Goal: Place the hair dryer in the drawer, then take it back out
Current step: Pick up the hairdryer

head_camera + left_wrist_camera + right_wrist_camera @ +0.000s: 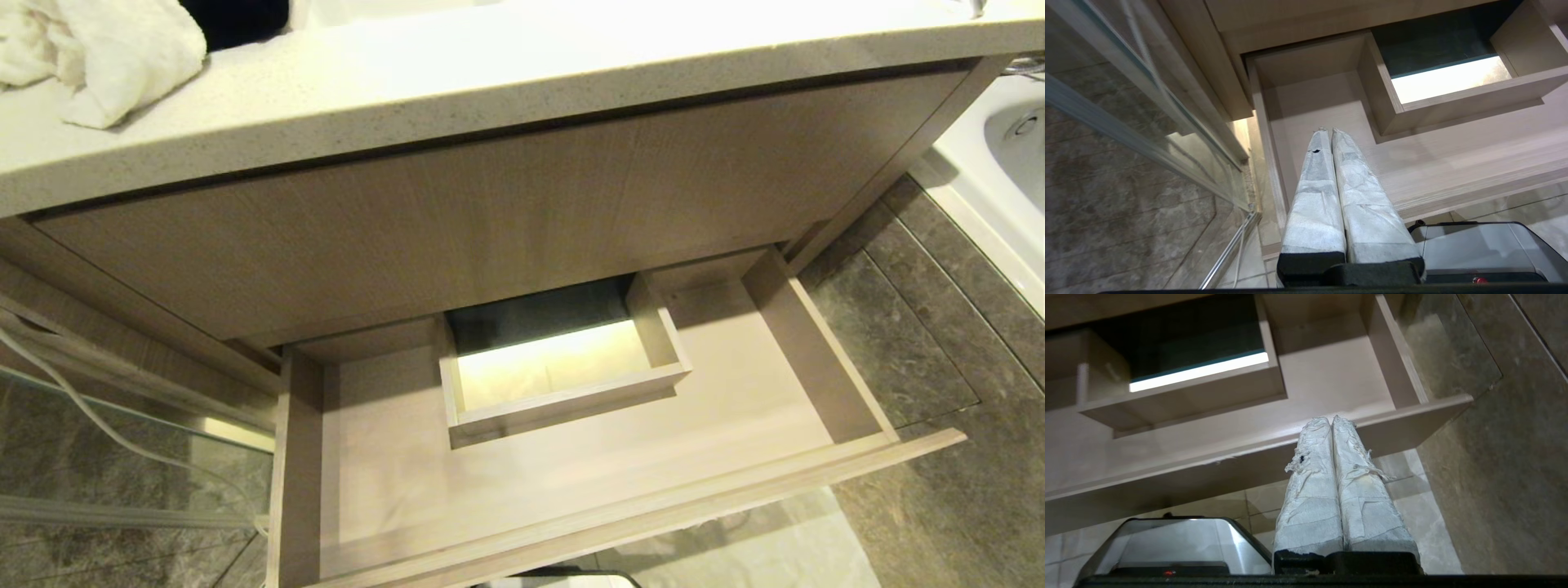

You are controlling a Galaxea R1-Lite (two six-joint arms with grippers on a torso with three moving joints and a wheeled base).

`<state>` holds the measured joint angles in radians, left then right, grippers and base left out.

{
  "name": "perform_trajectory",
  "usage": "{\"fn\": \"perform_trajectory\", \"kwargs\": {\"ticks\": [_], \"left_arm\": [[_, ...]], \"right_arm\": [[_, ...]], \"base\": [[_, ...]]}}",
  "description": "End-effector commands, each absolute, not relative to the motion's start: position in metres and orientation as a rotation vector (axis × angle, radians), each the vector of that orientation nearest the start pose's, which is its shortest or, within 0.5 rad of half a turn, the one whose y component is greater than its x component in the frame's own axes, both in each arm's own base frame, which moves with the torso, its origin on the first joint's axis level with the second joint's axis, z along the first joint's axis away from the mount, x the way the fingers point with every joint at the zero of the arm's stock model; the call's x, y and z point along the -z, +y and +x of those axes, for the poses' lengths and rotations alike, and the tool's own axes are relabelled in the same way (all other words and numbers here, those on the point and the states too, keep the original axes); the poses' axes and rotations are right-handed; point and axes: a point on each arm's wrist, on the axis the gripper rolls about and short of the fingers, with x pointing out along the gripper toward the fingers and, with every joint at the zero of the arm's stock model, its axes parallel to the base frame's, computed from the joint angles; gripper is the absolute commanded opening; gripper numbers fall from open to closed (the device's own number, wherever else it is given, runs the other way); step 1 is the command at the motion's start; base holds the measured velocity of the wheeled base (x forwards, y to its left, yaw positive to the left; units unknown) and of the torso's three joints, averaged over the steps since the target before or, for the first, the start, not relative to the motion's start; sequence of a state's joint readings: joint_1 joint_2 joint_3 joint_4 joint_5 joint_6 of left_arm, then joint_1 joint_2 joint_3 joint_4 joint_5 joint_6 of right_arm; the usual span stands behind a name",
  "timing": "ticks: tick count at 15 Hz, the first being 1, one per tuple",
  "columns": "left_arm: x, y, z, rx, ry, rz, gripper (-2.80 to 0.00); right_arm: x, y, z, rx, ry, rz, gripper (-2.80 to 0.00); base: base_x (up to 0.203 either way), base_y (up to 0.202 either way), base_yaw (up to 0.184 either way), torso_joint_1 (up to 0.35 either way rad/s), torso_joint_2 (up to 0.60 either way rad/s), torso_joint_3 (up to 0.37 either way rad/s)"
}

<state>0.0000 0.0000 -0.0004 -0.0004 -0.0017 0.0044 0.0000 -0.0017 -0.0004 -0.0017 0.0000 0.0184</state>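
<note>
Hanging low before the cabinet, my left gripper (1329, 131) and right gripper (1331, 419) both have their white-wrapped jaws pressed together, holding nothing. The left sits over the near left corner of the drawer (620, 510), the right over its front edge toward the right. Drawer pulled out, its floor bare around the boxed cut-out (563, 396). Hair dryer not in any view. Beyond, the taller wood-grain panel (490, 212), then the tabletop (490, 73) with a white towel (106, 57).

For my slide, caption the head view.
Open drawer with boxed cut-out under the counter; no hair dryer visible.
</note>
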Motion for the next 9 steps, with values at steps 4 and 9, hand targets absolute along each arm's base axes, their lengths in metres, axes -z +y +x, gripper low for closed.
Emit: {"fn": "perform_trajectory", "kwargs": {"ticks": [4,9], "left_arm": [[-0.0755,0.0,-0.0228,0.002,0.0,0.005,-2.8],[-0.0753,0.0,-0.0228,0.002,0.001,0.005,-2.8]], "right_arm": [[-0.0751,0.0,-0.0229,0.0,-0.003,0.018,-2.8],[-0.0751,0.0,-0.0229,0.0,-0.003,0.018,-2.8]], "base": [[0.0,0.0,0.0,0.277,-0.51,-0.248],[0.0,0.0,0.0,0.285,-0.55,-0.262]]}}
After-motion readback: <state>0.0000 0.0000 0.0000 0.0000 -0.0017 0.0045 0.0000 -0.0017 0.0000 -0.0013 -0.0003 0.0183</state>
